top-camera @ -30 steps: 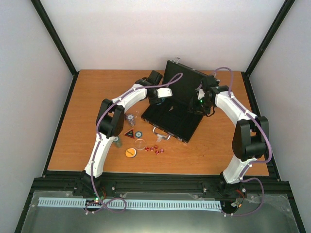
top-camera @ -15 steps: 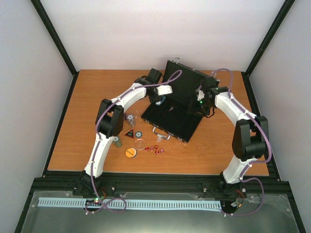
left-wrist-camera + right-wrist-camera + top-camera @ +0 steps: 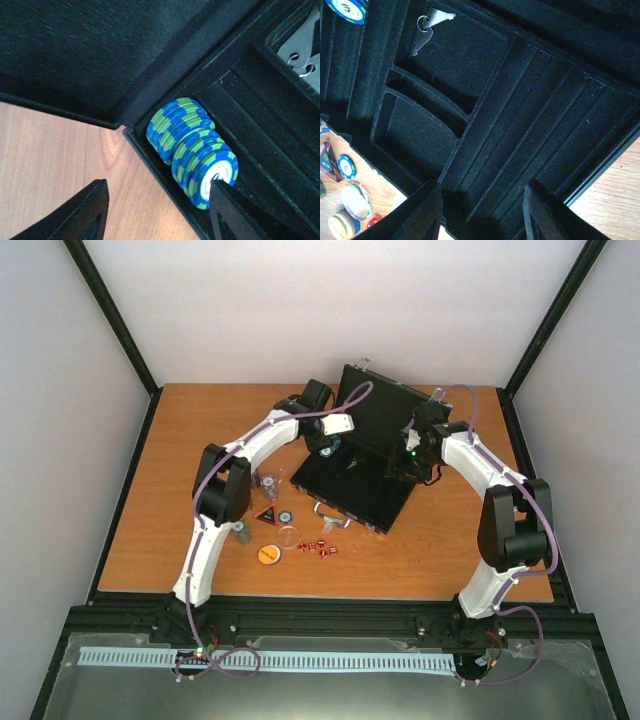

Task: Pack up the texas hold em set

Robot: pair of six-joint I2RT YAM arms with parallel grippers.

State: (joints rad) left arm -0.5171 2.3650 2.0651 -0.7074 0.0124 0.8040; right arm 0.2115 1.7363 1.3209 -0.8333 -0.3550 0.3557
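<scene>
Left tool (image 3: 157, 210) apparently hovers over case (image 3: 355, 490).

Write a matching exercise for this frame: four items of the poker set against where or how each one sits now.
1. blue-green chip stack
2. silver keys
3. orange disc
4. lid

A. on the table, outside the case
B. standing upright
C. in a long groove of the case
D. in a rectangular compartment

Pairs: 1-C, 2-D, 3-A, 4-B.

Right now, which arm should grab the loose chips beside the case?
Left. The left gripper, open, sits at the case's left edge nearest the loose chips; the right gripper hangs across the case.
</scene>
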